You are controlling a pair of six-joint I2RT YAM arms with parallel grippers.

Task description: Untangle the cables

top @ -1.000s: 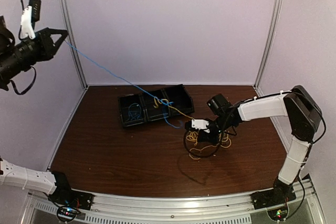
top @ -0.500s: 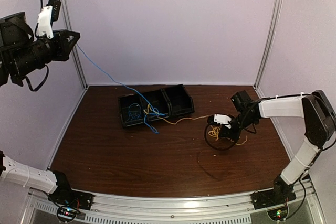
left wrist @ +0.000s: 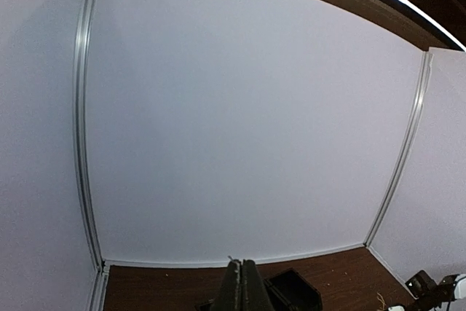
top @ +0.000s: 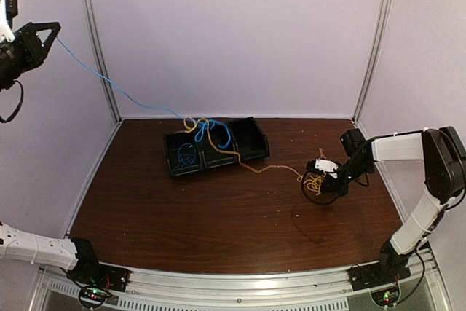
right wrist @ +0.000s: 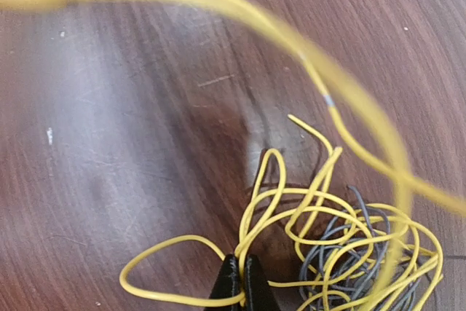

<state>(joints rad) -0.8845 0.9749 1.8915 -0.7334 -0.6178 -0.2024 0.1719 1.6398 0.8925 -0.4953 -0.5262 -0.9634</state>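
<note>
Blue cable (top: 109, 81) drawn taut, knot (top: 206, 130) raised; the pull has widened since a second ago.
Left gripper (top: 55, 33), clamped on the blue cable, has climbed high, with open space still between it and the left wall (top: 44, 121). The blue-yellow knot now hangs over the tray (top: 251, 143), not yet freed. Yellow cable (top: 273, 169) stretches low over the table (top: 182, 209) to the right gripper (top: 320, 178), closed on its loops beside a grey coil (right wrist: 314, 251) and nearer the right edge.
</note>
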